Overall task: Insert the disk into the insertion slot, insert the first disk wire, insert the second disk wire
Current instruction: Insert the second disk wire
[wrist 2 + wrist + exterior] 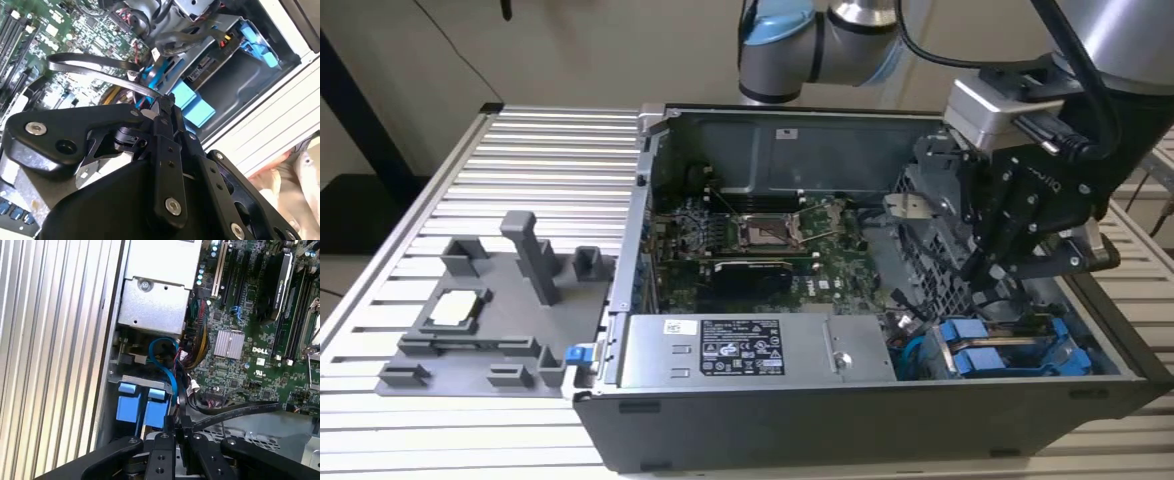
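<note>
1. The disk [1003, 352] sits low in the drive cage at the lower right of the exterior view. What shows of it is mostly its bright blue plastic carrier, with two blue tabs side by side.
2. In the first wrist view those blue tabs [142, 407] are at lower centre, right beside the case wall, with a blue cable [167, 367] looping above them.
3. The gripper [994, 275] hangs over the insertion slot [947, 250], just above the disk.
4. The jaws are pressed together on a flat black wire [107, 75], which arcs away over the green motherboard [250, 340].
5. The grey power supply box [740, 350] lies just left of the disk, and the case rests on a ribbed counter [547, 160].
</note>
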Robot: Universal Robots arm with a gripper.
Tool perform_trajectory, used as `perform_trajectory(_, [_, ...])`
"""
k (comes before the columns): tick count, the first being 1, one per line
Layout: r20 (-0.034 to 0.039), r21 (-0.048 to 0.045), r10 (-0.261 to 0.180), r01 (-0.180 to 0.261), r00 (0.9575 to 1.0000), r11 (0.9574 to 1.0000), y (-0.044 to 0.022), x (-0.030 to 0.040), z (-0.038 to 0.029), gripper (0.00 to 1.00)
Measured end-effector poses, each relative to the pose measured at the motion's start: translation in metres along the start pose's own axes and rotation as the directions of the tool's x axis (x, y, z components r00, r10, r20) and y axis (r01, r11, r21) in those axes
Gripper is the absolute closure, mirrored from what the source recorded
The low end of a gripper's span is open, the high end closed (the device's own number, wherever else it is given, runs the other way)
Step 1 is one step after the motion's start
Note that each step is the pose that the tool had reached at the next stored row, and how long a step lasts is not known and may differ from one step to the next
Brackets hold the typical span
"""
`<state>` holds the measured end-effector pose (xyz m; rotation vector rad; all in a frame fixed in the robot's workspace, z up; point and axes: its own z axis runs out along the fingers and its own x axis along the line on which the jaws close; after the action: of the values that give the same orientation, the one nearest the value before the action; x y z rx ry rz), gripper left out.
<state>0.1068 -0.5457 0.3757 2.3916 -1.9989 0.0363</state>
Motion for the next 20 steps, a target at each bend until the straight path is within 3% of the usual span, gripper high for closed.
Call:
perform_trajectory(9, [0.0045,-0.0246,-0.001,0.001,1.0,0.9997,-0.0134,0.0233,0.0011,0.84])
perform_trajectory(16, [0.0058,-0.0254,0.0,0.0,1.0,0.9997,-0.0165,0.0255,0.0014,0.84])
perform_trajectory(20, [0.0349,-0.0209,0.016,-0.015,0.9993,0.9997,-0.0165,0.0256,0.002,0.84])
